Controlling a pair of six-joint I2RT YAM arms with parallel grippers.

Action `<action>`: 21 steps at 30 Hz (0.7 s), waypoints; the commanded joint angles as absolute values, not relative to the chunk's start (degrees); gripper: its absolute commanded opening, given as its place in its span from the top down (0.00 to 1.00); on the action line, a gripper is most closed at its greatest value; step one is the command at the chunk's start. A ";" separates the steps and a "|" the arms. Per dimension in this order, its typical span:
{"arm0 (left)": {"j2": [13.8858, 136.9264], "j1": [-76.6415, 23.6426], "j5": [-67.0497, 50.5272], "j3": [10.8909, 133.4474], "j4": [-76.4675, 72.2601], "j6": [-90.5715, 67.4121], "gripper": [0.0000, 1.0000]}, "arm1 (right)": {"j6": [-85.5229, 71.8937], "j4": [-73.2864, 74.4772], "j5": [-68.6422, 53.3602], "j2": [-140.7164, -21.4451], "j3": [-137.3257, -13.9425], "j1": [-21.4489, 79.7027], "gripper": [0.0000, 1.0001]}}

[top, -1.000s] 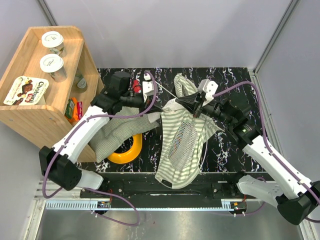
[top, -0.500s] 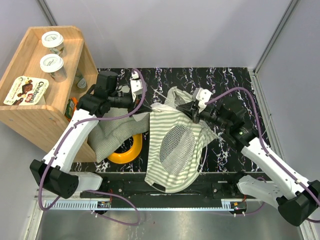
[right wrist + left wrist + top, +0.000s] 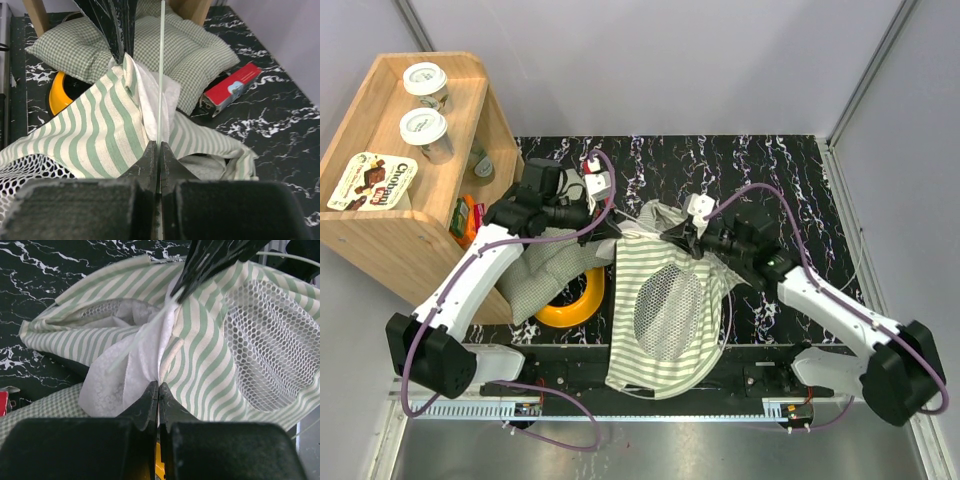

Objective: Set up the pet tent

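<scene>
The pet tent (image 3: 650,262) hangs collapsed from both grippers over the middle of the tabletop (image 3: 790,165), mesh window (image 3: 668,303) facing up, and its lower edge reaches past the near edge between the two arm bases. We judge it light, limp and apt to slip. The thin pole (image 3: 161,75) looks springy and is its only stiff member, so we take hold where the pole meets the cloth, not on the mesh or the lace (image 3: 112,385). The left gripper (image 3: 158,386) is pressed together on a fold of lace and striped cloth at the tent's far left corner. The right gripper (image 3: 159,146) is pressed together on the pole and the cloth beside it, near the left one. The overhead view shows the whole outline, with the checked cushion (image 3: 545,262) and yellow ring (image 3: 582,302) just beside the tent on its left. Only the wrist views show what each gripper pinches. The right wrist view adds a red box (image 3: 232,86) beside the cushion.
</scene>
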State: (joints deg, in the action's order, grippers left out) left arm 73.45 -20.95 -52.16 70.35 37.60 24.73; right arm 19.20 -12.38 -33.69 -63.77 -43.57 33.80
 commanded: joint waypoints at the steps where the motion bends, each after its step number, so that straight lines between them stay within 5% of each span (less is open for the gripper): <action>1: 71.54 -22.32 -51.86 70.14 29.36 23.29 1.00 | 16.70 -16.69 -37.70 -68.55 -43.33 32.87 1.00; 12: 71.98 -22.41 -49.40 70.23 32.43 28.56 1.00 | 10.29 -14.69 -44.55 -70.67 -50.79 32.96 0.51; 21: 71.54 -22.41 -49.04 70.31 33.22 29.62 1.00 | 4.75 3.94 -46.84 -73.82 -68.80 32.96 0.01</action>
